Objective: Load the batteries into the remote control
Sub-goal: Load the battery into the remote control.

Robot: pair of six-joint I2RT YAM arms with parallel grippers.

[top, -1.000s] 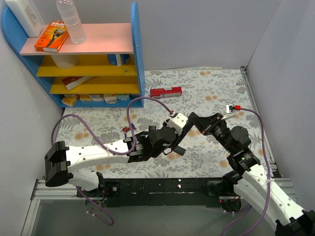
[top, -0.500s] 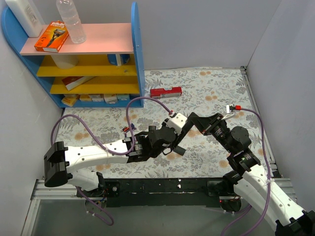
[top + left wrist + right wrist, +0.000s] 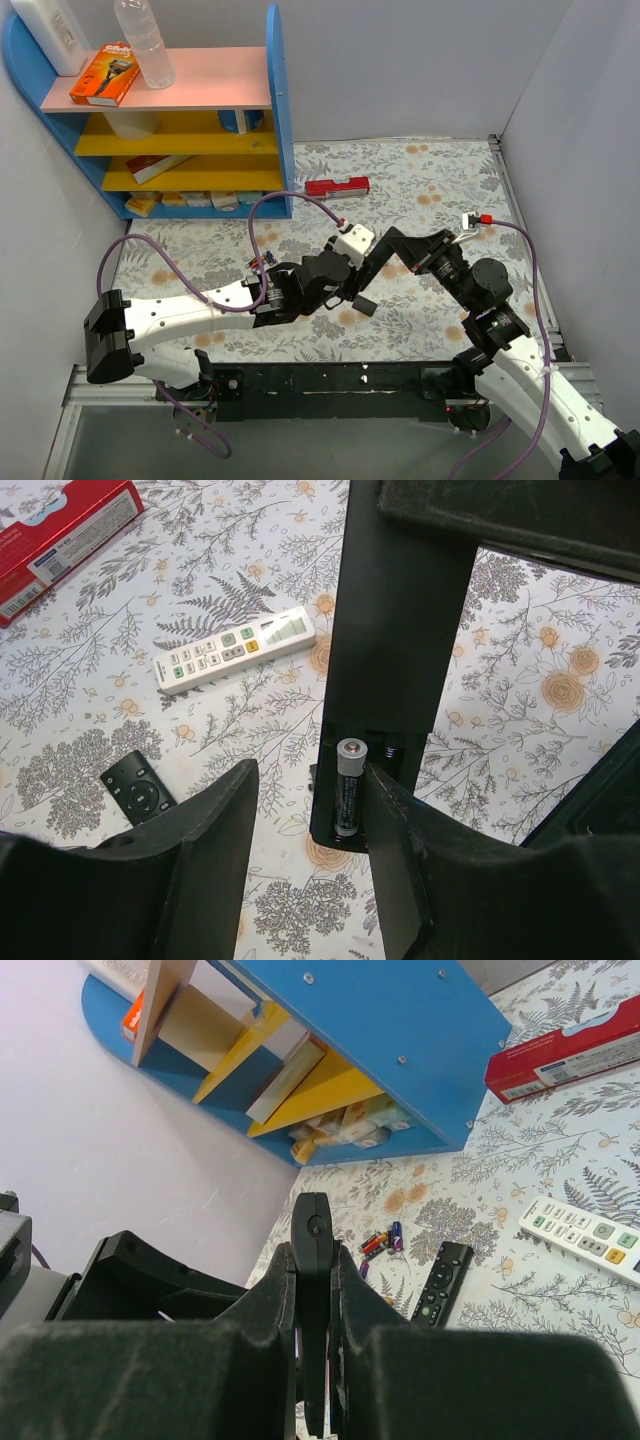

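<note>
- Blue shelf unit [image 3: 400, 1030]: stands far beyond the right gripper [image 3: 313, 1305] in the right wrist view.
- Remote control [image 3: 400, 630]: the right jaws are clamped on its thin edge and hold it tilted above the table. Only the left wrist view shows its open battery bay, which faces the left gripper [image 3: 308, 800].
- Red box [image 3: 60, 525]: well beyond the left jaws, off to their left.
- White remote [image 3: 235, 650]: lies on the floral cloth beyond the left jaws.
- Slim black remote [image 3: 440, 1282]: lies just right of the right jaws.
- Battery [image 3: 348, 795]: sits in the bay between the left jaws, which stand apart. It is close against the right-hand finger [image 3: 400, 870], but contact cannot be told.
- Loose batteries [image 3: 380, 1242]: clear only in the right wrist view, just past the right jaws and beside the slim remote.
</note>
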